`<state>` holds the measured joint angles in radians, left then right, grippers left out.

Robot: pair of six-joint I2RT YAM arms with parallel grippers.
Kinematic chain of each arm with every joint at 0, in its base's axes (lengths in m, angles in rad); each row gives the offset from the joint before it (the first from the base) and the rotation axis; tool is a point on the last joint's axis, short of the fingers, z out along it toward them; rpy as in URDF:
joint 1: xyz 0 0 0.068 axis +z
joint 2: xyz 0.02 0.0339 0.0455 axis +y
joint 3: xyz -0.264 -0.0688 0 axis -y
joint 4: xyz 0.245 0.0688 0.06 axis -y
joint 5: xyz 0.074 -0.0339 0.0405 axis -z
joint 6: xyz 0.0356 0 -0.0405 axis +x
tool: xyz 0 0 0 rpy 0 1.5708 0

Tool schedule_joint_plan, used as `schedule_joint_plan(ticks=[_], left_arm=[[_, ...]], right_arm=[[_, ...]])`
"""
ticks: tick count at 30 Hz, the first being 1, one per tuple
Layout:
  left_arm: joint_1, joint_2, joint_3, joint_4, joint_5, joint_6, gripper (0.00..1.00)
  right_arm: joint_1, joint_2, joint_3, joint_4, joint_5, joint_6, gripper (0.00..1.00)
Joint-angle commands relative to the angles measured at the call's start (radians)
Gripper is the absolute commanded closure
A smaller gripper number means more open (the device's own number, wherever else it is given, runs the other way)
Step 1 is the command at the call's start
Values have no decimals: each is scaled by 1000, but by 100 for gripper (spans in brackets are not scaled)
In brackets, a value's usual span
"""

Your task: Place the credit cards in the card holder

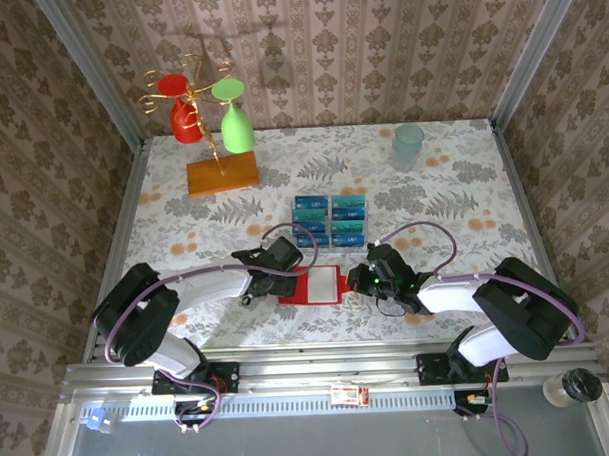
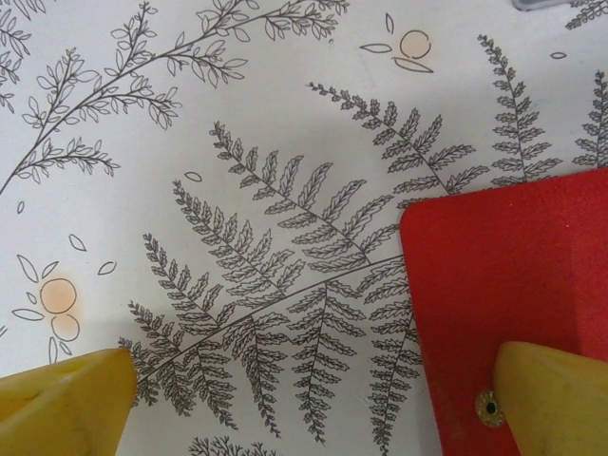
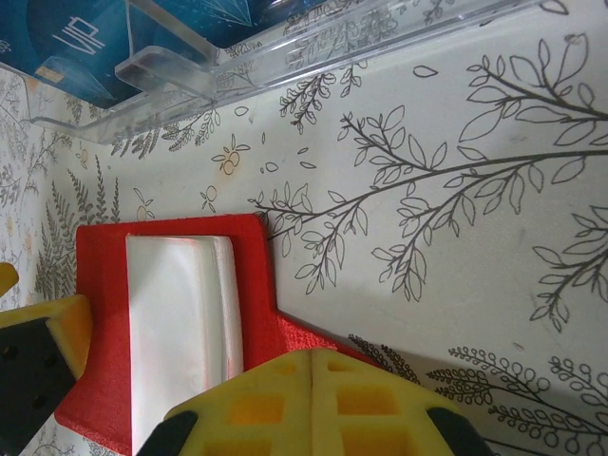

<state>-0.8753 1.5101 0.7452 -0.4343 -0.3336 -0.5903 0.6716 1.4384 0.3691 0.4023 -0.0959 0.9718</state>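
Near edge, centre: the flat red folding card holder [image 3: 100, 285] lies opened on the fern-printed white tablecloth [image 1: 464, 197], its clear plastic inner sleeve [image 3: 180, 332] facing up and holding no card.

The left gripper [image 2: 313, 418] stands at the holder's left side with its yellow fingers spread wide. It grips nothing. One finger [image 2: 556, 394] overlaps the red corner and the other sits over bare cloth.

The right gripper [image 3: 313, 404] is at the holder's right edge, its yellow fingers pressed together. The red edge runs beneath them, and it cannot be told whether that edge is nipped.

Just beyond the holder, the blue and teal-green plastic credit cards [image 1: 329, 219] all sit in rows in a clear acrylic tiered rack [image 3: 313, 52].

Far left: a gold wire stand on a wooden base [image 1: 223, 174] carries a red cup [image 1: 186, 120] and a green cup [image 1: 237, 125]. Far right: a pale translucent tumbler [image 1: 409, 144].
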Motion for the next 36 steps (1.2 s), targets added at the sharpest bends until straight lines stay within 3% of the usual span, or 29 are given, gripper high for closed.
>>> schedule_joint_plan(ticks=[1,9,17,26,36], left_arm=[[8,-12,22,-68,-24,-5,1],[-2,-146,120,-91,71,-17,0],[-66,-204,179,13,179,-103,0],[-129,-153,114,312,322,-277,0],[-159,-80,40,440,354,-397,0]], right_arm=[[-5,11,-18,-23,33,5,97],[-4,24,-5,-27,22,4,97],[-3,34,-2,-13,15,13,97],[0,48,-4,1,15,21,98],[5,53,-14,12,25,33,99]])
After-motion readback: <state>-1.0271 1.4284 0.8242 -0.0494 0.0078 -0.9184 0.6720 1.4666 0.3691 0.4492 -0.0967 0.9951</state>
